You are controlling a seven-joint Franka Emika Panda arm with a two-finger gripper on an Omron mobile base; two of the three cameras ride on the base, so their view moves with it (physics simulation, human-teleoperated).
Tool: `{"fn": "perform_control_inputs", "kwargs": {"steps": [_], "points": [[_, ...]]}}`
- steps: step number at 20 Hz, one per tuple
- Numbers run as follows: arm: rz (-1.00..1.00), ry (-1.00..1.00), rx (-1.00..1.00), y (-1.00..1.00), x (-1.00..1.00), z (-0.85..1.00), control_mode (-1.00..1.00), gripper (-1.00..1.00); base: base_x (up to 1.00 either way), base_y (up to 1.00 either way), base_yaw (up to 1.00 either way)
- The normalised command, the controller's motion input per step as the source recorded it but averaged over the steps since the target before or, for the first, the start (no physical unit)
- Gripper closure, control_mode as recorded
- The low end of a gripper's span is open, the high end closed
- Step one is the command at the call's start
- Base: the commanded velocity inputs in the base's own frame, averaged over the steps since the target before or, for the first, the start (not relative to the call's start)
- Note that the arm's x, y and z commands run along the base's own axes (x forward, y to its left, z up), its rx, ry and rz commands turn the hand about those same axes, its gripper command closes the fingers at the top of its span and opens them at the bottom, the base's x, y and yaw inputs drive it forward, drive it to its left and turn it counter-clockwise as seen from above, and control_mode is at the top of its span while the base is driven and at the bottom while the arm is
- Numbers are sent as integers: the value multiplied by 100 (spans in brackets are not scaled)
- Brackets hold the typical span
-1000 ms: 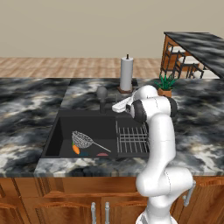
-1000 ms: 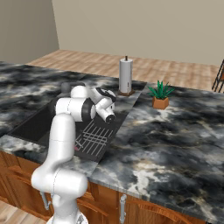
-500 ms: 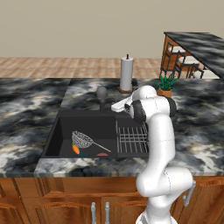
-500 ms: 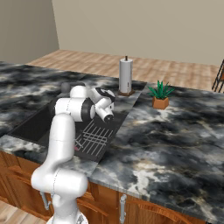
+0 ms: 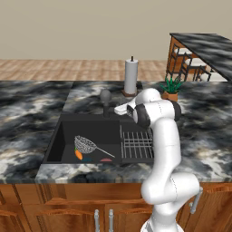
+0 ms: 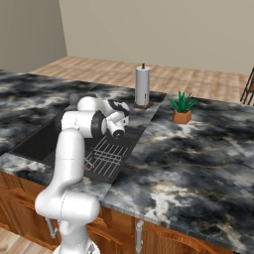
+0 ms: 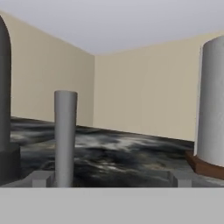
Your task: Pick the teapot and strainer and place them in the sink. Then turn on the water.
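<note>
— Where's the strainer (image 5: pixel 85 145)?

— Down in the sink (image 5: pixel 68 131), toward the front left of the black basin. It's a silver wire-mesh bowl lying tilted, with its thin straight handle running out to the right across the dark floor. Something small and orange lies against its lower edge; I can't tell what it is.

— And the teapot?

— I can't pick it out with any certainty. There's a faint teal patch just below the strainer, but it's too small to call.

— The sink itself?

— A large black rectangle set into the marbled tabletop (image 5: pixel 31 104), with a grey wire rack (image 5: pixel 136 144) filling its right part and the grey faucet (image 5: pixel 105 97) standing at the back edge.

— The gripper (image 5: pixel 121 109)?

— It sits low over the back of the sink, just right of the faucet. Jaws spread wide, holding nothing — the hand view looks along the tabletop with a grey post close ahead on the left.

— Anything else nearby?

— A paper towel roll (image 5: pixel 131 76) upright behind the sink, and a small potted plant (image 6: pixel 182 107) to its right.
</note>
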Motion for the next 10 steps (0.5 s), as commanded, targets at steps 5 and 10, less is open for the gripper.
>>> {"fn": "perform_control_inputs", "kwargs": {"steps": [5, 10], "points": [[-14, 0, 0, 0, 9, 0, -100, -100, 0, 0, 0], [-14, 0, 0, 0, 5, 0, -100, -100, 0, 0, 0]]}}
